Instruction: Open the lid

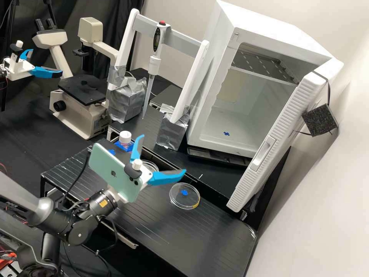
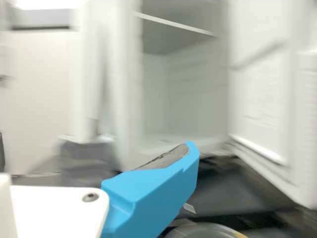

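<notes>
Is holding the gripper (image 1: 163, 154) wide near the dish (image 1: 185, 208), likely facing a light, slick lid (image 1: 186, 200) needing gentle pinching at the rim (image 1: 199, 197).

An apple-shaped logo (image 1: 113, 174) stands on the back of the pale green phone (image 1: 103, 163), left of centre in the high view. Lower left, a yellow label (image 1: 103, 203) sits on the dark arm (image 1: 54, 217). No words or numbers are legible.
</notes>
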`<action>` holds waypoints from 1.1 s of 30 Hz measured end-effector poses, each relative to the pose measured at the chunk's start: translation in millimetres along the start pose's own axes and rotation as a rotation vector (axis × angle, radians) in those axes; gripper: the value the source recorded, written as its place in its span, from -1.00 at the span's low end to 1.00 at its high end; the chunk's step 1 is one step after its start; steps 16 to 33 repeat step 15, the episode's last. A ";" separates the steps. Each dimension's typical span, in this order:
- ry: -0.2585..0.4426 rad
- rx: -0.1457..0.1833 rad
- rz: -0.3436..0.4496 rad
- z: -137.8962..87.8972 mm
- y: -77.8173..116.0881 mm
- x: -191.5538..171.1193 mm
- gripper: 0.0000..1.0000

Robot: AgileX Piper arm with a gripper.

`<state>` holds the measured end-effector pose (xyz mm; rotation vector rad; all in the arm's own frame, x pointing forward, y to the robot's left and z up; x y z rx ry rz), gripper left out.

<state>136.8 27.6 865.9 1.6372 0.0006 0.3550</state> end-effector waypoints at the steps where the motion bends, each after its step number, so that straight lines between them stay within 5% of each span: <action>1: 0.014 -0.001 -0.013 -1.5 -3.0 1.7 1.00; 7: 0.052 0.034 0.007 -9.4 -17.3 12.1 1.00; 13: 0.011 0.083 0.018 -4.8 -21.4 15.6 1.00; 33: -0.003 0.087 0.010 -2.3 -22.9 16.5 1.00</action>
